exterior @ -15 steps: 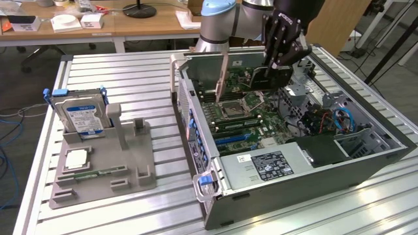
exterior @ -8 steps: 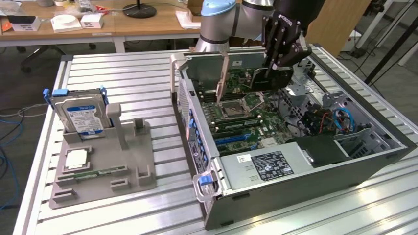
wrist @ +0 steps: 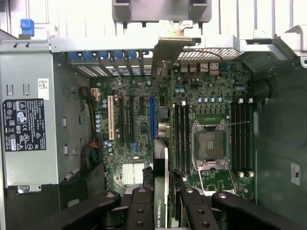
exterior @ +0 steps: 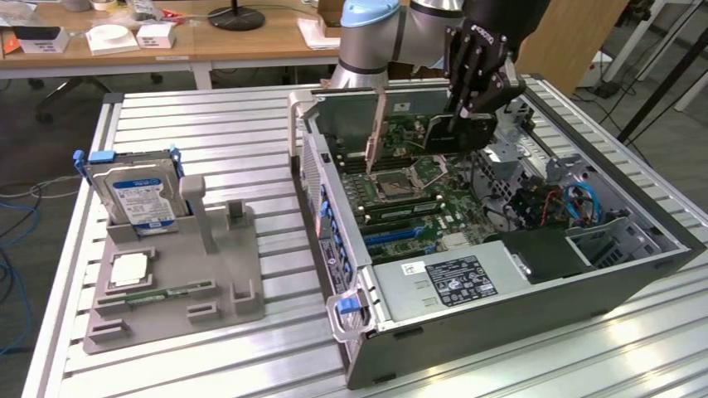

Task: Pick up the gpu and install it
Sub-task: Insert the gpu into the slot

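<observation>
Fingers [wrist: 142,207] clamped on the gpu [wrist: 159,216], one on each flat face, at the end away from its silver bracket [wrist: 168,45]. The card stands on edge between them and runs straight out from the fingertips toward the rear wall of the open computer case [exterior: 553,298]. It sits over the motherboard [wrist: 125,148], between the blue expansion slot [wrist: 152,117] and the CPU socket [wrist: 209,143]; whether its lower edge touches a slot cannot be told. Hard drive [exterior: 138,195] upright in the grey holder [exterior: 210,274] on the table [exterior: 221,133], well apart at the exterior view's left.
</observation>
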Robot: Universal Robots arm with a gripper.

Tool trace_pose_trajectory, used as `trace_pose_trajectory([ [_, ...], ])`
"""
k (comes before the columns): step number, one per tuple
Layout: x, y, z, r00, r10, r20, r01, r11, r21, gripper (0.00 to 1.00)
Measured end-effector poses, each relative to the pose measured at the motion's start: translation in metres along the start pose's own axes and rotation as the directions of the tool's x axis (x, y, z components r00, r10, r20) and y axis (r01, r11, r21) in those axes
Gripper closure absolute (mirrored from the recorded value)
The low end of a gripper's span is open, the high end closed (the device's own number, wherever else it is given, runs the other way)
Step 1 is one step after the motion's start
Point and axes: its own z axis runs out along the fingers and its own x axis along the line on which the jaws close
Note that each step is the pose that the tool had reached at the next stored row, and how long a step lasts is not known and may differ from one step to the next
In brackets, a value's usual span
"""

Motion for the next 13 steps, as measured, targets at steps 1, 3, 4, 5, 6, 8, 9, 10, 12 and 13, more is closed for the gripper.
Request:
trace_pose_trajectory([
  [1, 0.0, 0.0, 0.0, 1.0, 0.0, 0.0, 0.0, 1.0, 0.0, 0.74],
  [3, 0.0, 0.0, 0.0, 1.0, 0.0, 0.0001, 0.0, 1.0, 0.0001, 0.74],
  [4, 0.0, 0.0, 0.0001, 1.0, 0.0, 0.0002, 0.0, 1.0, 0.0001, 0.74],
  [5, 0.0, 0.0, 0.0002, 1.0, 0.0, 0.0002, 0.0, 1.0, 0.0001, 0.74],
  [6, -0.0001, 0.0, 0.0006, 1.0, 0.0, 0.0003, 0.0, 1.0, 0.0002, 0.74],
  [8, -0.0002, 0.0, 0.0013, 1.0, 0.0, 0.0, 0.0, 1.0, 0.0003, 0.74],
  [9, -0.0002, -0.0001, 0.0019, 1.0, 0.0, 0.0002, 0.0, 1.0, 0.0007, 0.74],
  [10, -0.0003, 0.0, 0.0025, 1.0, 0.0, 0.0003, 0.0, 1.0, 0.0011, 0.74],
  [12, -0.0006, -0.0001, 0.0036, 1.0, 0.0, 0.0011, 0.0, 1.0, 0.0022, 0.74],
  [13, -0.0009, 0.0, 0.0043, 1.0, 0.0, 0.0022, 0.0, 1.0, 0.0028, 0.74],
])
